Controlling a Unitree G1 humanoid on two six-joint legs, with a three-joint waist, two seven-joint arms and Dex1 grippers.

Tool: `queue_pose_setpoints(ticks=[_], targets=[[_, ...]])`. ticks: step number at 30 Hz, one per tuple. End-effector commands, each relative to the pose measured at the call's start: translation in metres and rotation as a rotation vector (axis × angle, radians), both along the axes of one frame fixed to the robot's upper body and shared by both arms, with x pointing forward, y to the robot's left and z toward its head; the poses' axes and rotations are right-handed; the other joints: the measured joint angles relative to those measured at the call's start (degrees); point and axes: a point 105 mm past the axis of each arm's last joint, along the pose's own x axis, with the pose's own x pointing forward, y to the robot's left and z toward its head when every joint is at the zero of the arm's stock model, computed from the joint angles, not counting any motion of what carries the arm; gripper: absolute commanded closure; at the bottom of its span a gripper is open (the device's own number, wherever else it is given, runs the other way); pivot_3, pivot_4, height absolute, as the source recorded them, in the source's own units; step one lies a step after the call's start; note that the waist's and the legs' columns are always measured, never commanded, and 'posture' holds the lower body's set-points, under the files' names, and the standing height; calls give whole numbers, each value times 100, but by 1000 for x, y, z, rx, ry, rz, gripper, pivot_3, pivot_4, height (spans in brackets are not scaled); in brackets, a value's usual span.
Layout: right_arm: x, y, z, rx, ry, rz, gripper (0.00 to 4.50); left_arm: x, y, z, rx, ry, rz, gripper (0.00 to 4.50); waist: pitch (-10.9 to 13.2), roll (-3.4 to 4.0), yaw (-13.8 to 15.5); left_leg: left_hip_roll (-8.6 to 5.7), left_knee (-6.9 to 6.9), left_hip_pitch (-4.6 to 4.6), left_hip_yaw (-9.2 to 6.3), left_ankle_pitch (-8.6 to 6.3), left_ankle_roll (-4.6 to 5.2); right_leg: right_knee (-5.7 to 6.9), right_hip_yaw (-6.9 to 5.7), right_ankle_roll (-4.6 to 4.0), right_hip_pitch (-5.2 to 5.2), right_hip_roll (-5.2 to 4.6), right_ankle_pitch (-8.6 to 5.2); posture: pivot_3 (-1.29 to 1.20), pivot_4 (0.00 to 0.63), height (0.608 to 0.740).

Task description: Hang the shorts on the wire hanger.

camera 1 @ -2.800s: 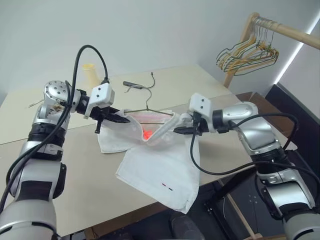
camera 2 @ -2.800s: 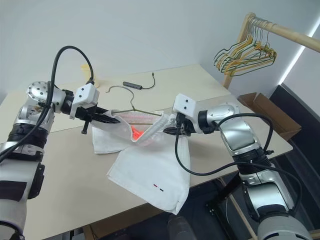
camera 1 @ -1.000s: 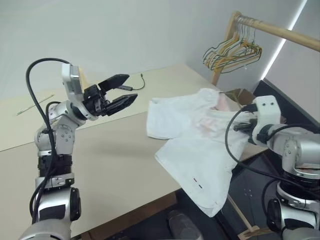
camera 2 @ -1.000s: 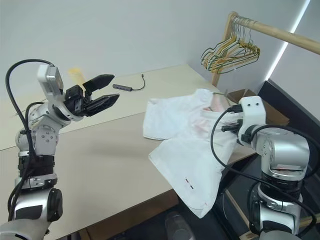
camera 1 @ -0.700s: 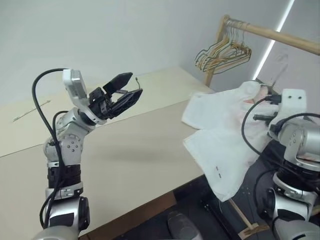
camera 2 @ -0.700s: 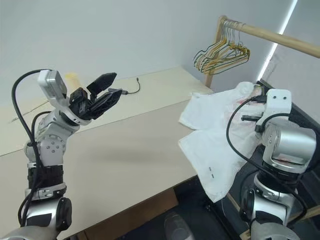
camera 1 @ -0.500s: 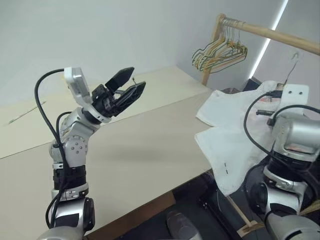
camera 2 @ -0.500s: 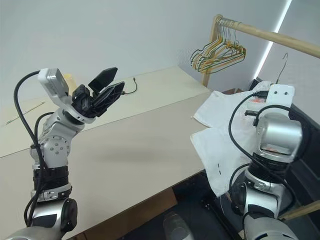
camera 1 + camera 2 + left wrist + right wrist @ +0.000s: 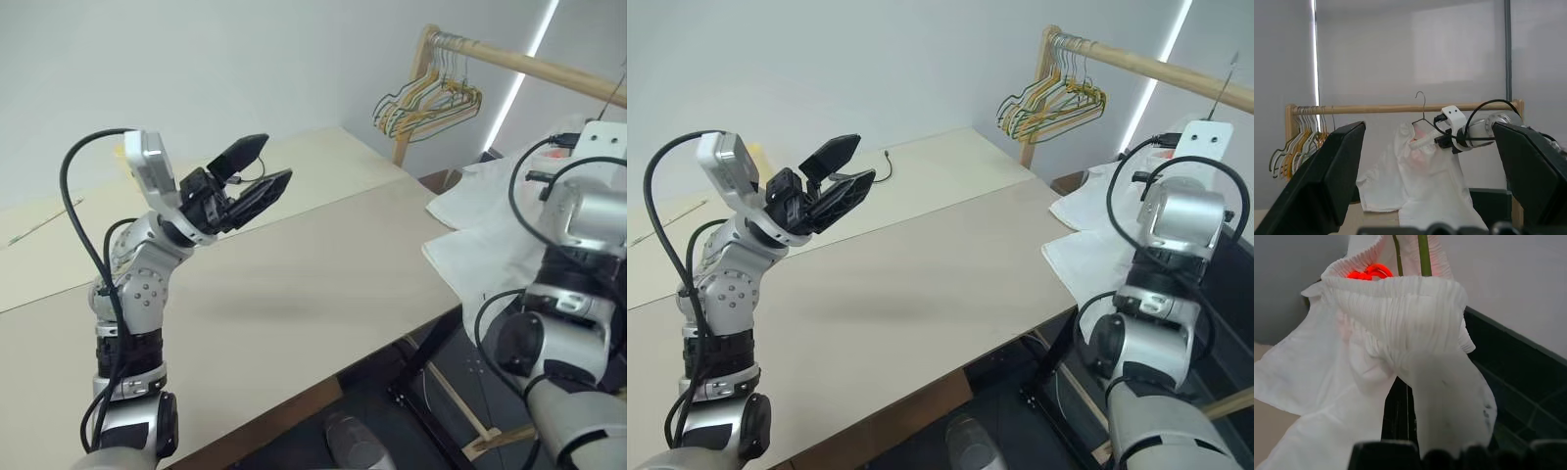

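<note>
The shorts (image 9: 1422, 188) are seen at the right edge of the frame, draped limp from the wire hanger (image 9: 1421, 110). Right gripper (image 9: 1442, 139) jaws are clamped at the gathered waistband; left gripper (image 9: 257, 174) jaws are spread wide, empty. Fabric is judged light, soft, slip-prone; the waistband is the best hold.

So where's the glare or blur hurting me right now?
Head views: a bright light strip behind the rack, mild glare. Right wrist view: the shorts sit very close, soft, with a red glow at the waistband. Left wrist view: backlit, its own fingers dark.
</note>
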Motion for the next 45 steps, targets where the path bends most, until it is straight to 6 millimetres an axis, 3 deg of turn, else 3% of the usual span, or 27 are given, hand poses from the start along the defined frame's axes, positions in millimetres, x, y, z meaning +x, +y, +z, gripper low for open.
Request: queue_pose_setpoints(ticks=[1, 11, 13, 17, 21, 25, 34, 40, 45], targets=[[4, -14, 24, 31, -113, -19, 4500, -11, -3, 11, 2, -59, -33, 12, 0, 0, -2, 0, -7, 0, 2, 1, 2, -4, 1, 0, 0, -1, 0, -353, 0, 740], [9, -24, 5, 269, -110, -37, 4500, -15, -5, 7, 14, -59, -34, 12, 6, -5, 17, -3, -19, 22, 8, 3, 5, -24, 2, 2, 50, 3, -2, -342, 0, 740], [9, -23, 3, 275, -95, -40, 4500, -16, -5, 6, 16, -59, -36, 12, 8, -5, 30, -3, -32, 75, 6, 3, 4, -63, -6, 19, 100, 7, -12, -340, 0, 740], [12, -17, -4, 302, -71, -36, 4500, -18, -4, 7, 13, -63, -41, 12, 7, -5, 43, 1, -39, 78, 7, 2, 5, -99, -6, 42, 117, 10, -11, -340, 0, 740], [11, -15, -6, 219, -4, -50, 4500, -19, -4, 10, 5, -72, -54, 12, 7, -5, 72, 1, -42, 77, 6, 2, 5, -100, -5, 41, 117, 9, -10, -340, 0, 740], [9, -16, -5, 190, 0, -78, 3384, -20, -4, 10, 5, -76, -62, 0, 7, -5, 123, 2, -46, 77, 8, 2, 5, -98, -3, 40, 117, 10, -10, -339, 0, 740], [6, -5, 7, 23, 13, -98, 180, -17, -2, 11, 3, -77, -51, 0, 8, -4, 180, 3, -49, 78, 7, 2, 5, -99, -3, 40, 114, 10, -10, -334, 0, 740], [-7, 6, 18, -169, 13, -141, 47, -17, -2, 8, 7, -76, -50, 0, 7, -3, 234, 6, -54, 78, 4, 2, 5, -97, -3, 36, 103, 10, -7, -337, 0, 740], [-13, 22, 50, -423, -91, -143, 47, -16, -2, 8, 6, -77, -47, 0, 7, -2, 283, 6, -54, 78, 5, 2, 5, -96, -1, 19, 87, 9, 3, -342, 0, 740]])
